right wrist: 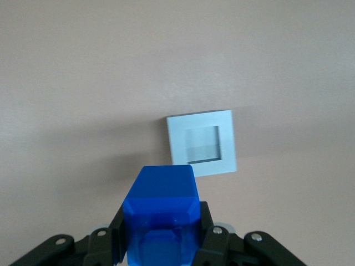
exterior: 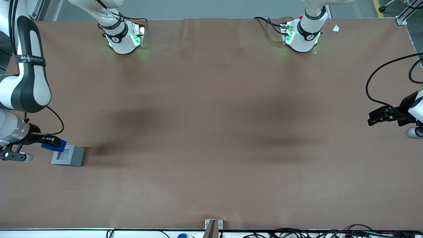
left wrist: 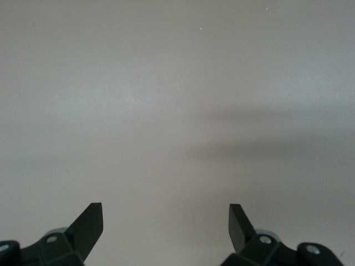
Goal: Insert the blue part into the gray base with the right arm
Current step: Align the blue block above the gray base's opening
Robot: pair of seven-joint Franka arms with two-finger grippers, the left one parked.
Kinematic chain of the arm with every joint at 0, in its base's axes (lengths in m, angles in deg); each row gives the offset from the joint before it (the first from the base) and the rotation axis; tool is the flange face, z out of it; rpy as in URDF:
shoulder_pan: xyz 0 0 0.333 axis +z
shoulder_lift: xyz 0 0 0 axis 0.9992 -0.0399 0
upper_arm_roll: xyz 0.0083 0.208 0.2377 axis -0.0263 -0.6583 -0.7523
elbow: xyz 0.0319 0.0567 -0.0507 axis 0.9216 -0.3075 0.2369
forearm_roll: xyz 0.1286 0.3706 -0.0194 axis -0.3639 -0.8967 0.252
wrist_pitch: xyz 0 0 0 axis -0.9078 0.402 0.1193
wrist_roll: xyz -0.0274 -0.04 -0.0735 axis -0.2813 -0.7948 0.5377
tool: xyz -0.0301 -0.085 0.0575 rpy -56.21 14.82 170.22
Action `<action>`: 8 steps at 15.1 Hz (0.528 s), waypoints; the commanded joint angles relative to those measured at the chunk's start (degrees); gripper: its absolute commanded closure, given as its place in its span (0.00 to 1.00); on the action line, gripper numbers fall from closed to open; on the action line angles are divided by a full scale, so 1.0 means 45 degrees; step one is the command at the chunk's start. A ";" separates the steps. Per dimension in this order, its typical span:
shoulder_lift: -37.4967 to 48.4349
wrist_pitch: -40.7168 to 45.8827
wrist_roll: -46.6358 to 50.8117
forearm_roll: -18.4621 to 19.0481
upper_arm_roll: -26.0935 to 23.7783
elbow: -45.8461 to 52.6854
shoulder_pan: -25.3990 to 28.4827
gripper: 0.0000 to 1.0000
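While the right arm (exterior: 24, 82) reaches well above the brown table (exterior: 211, 132) at its own end, its black end effector (exterior: 49, 141) pinches the blue part (exterior: 54, 145) between its two fingers, one on each flank of the block. In the front view the blue part hangs at the edge of the gray base (exterior: 67, 156), overlapping the corner of the base that lies nearest the arm's wrist and a little farther from the front camera than the base's middle. The base rests flat on the table, its square recess facing up and open, with nothing in it. From the wrist camera, the blue part (right wrist: 161, 213) fills the space between the fingers (right wrist: 208, 230), and the gray base (right wrist: 201, 143) sits ahead of it, slightly off to one side, its recess not yet under the block. The part's long axis runs out along the line of the fingers, pointing toward the base. Whether the part touches the base's rim cannot be told. Judging from this, the insertion is not yet done: the coming move calls for a short shift forward, away from the wrist, to bring the block squarely over the recess, with its sides turned parallel to the recess walls, before lowering.
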 commanded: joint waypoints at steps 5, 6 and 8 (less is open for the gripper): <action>-0.1685 0.0013 -0.1166 0.0060 -0.0236 0.1610 -0.0876 0.96; -0.1744 0.0013 -0.1166 0.0079 -0.0236 0.1649 -0.0876 0.96; -0.2094 0.0032 -0.1166 0.0060 -0.0256 0.2057 -0.0857 0.96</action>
